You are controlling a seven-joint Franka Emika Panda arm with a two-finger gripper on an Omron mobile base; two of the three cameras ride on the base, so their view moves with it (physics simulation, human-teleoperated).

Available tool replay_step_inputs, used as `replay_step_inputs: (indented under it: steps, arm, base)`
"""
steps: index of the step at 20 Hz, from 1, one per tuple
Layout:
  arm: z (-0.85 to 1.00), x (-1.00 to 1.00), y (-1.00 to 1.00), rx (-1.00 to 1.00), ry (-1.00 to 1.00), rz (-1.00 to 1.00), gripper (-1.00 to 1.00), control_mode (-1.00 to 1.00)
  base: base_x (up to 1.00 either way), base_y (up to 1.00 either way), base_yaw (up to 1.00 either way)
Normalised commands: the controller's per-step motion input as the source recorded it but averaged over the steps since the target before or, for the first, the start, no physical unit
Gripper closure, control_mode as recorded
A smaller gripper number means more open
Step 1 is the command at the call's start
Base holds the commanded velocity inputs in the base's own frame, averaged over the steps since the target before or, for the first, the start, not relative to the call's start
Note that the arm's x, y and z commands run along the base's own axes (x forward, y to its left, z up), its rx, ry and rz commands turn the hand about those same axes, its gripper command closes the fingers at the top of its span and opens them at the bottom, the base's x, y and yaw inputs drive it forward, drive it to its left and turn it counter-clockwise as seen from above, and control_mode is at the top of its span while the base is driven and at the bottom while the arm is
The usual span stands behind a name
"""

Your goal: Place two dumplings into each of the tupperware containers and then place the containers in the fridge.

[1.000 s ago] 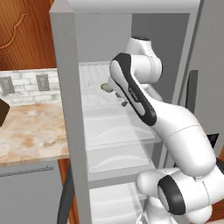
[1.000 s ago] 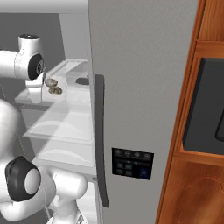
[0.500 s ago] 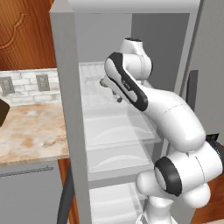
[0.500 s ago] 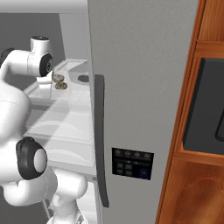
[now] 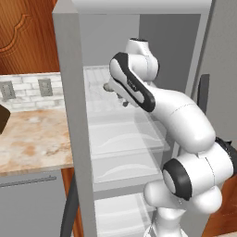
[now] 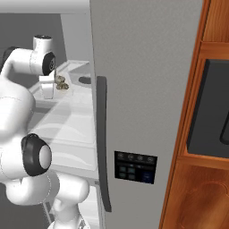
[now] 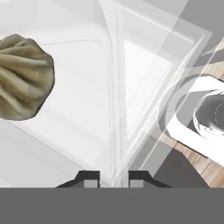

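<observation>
The white arm with dark joints rises from its base, bends at the elbow and reaches up and forward into the open tall stainless-steel grey fridge [image 5: 69, 139], its wrist turned downward over an upper pale translucent shelf [image 5: 99, 99]. The gripper [image 7: 111, 178] sits at the end of that downturned hand, its two dark finger tips drawn close together with a thin pale rim edge running up between them; it appears clamped on the rim of the shallow light grey rectangular container [image 7: 87, 87], though the contact itself is hard to make out. In the hand view one lumpy tan-brown dumpling [image 7: 24, 78] lies in the container, up and to the left of the finger tips. In the right base view two dumplings [image 6: 61, 84] show just beside the hand, on the upper shelf level. To the left of the fridge lies a speckled beige stone worktop [image 5: 32, 139].
</observation>
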Motion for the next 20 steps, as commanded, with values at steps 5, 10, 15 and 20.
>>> replay_step_inputs:
  steps: [5, 10, 15, 20]
  arm:
    - [0.0, 0.0, 0.0, 0.0, 0.0, 0.0, -1.0, -1.0]
    - [0.0, -0.05, 0.0, 0.0, -0.03, 0.0, -1.0, -1.0]
    - [0.0, -0.6, -0.12, 0.01, -0.39, 0.01, -1.0, -1.0]
    - [0.46, -0.85, -0.44, 0.06, -0.18, 0.0, -1.0, -1.0]
  base:
    - [0.0, 0.0, 0.0]
    - [0.0, 0.0, 0.0]
    - [0.0, 0.0, 0.0]
    - [0.0, 0.0, 0.0]
